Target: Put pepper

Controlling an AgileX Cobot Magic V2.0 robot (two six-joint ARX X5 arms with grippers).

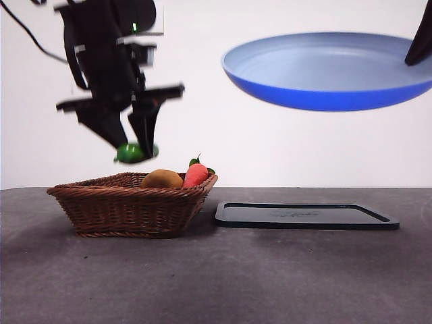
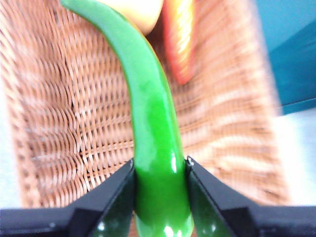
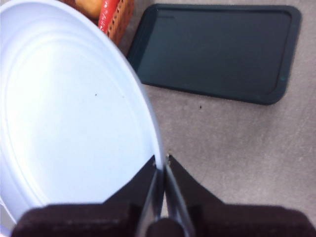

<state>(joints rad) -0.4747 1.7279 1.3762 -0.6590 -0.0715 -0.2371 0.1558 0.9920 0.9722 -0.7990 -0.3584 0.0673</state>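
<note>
The surface is carrying a dark tray at roughly 3 o'clock of the wicker basket, the two lying just beside each other. The blue plate is hanging in the air above the tray, tilted slightly, with the right claw pinching its rim at the 3 o'clock edge in the front view; the jaws are standing narrow, closed on the rim. The left claw is hovering above the basket's 12 o'clock side, its jaws gripping the pepper near one end, so that the glossy green body is extending over the woven floor. In the front view only the pepper's rounded end is showing between the jaws, clear of the basket rim. A yellow-brown potato-like item and a red-orange vegetable are resting inside the basket. Judged from this layout, the transfer step is in hand: the pepper is lifted and not yet delivered. The next move probably calls for carrying the pepper toward 3 o'clock, over the plate's bowl, keeping the grip firm until it is low enough to release.
</note>
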